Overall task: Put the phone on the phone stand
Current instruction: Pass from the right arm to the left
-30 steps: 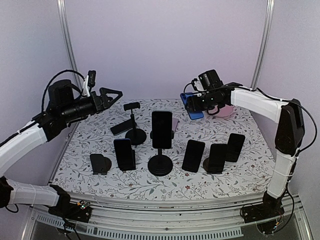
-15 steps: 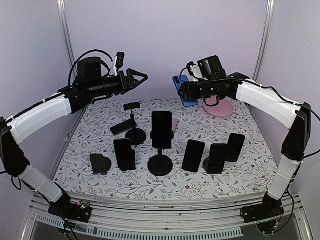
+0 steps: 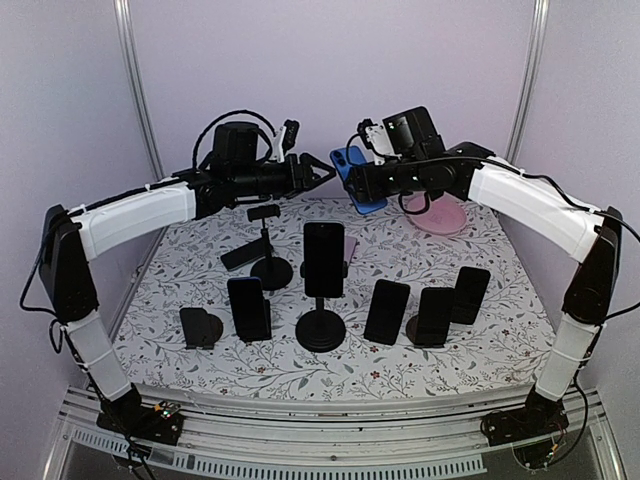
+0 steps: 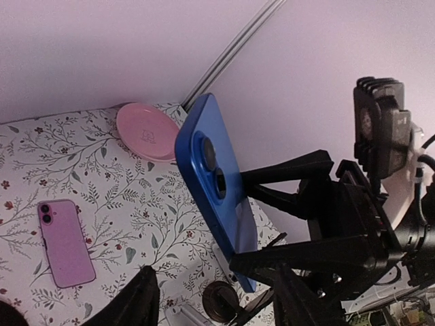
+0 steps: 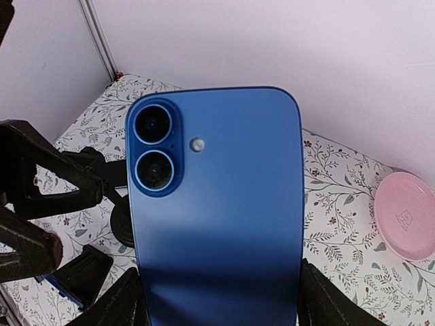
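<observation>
My right gripper (image 3: 366,186) is shut on a blue phone (image 3: 350,168) and holds it in the air above the back of the table, camera side towards my left gripper. The phone fills the right wrist view (image 5: 217,204) between the black fingers (image 5: 115,302). My left gripper (image 3: 318,173) is open and empty, a short way left of the phone and pointing at it. In the left wrist view the phone (image 4: 214,176) hangs tilted ahead of my open fingers (image 4: 143,299). An empty black arm stand (image 3: 266,245) rises below the left gripper. A small empty stand (image 3: 200,327) sits at the front left.
Several black phones stand on stands across the table's middle, the tallest on a round-base stand (image 3: 322,328). A pink phone (image 4: 64,241) lies flat on the flowered cloth. A pink dish (image 3: 438,214) sits at the back right under the right arm.
My left arm has swung up and to the right, bringing its open gripper close to the blue phone. My right gripper has carried the phone up and to the left.
</observation>
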Tool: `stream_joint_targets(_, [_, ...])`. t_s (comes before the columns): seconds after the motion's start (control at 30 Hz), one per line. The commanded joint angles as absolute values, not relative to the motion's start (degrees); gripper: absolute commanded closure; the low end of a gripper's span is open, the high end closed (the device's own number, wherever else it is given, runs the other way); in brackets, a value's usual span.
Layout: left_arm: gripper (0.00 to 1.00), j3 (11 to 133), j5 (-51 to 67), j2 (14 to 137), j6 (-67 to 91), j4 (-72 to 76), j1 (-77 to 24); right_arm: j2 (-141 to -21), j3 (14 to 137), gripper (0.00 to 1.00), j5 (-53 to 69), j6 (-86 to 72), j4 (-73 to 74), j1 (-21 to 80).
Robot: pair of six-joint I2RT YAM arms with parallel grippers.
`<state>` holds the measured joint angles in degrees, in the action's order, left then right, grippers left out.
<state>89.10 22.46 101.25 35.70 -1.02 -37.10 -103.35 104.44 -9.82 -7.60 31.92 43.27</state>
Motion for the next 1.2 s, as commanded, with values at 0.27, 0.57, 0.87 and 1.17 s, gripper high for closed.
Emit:
stream_joint_targets(0.27, [0.53,95.1,25.0,107.1,41.0,3.3,-38.1,-101.6,107.0,0.49,-11.5,-5.2,29.8,45.1])
stream_joint_targets(0.57, [0.76,97.0,26.2,109.5,43.7,5.5,-38.7,-100.6,105.9,0.49,-11.7,-5.0,29.8,45.9])
stream_joint_targets(0.87, [1.0,97.9,27.3,109.4,43.4,6.9,-39.5,-97.9,103.5,0.37,-11.8,-5.3,29.8,45.9])
stream_joint_targets(1.17, [1.0,97.3,26.6,103.8,38.8,6.0,-39.5,-93.4,100.4,0.05,-11.2,-7.0,29.9,46.3])
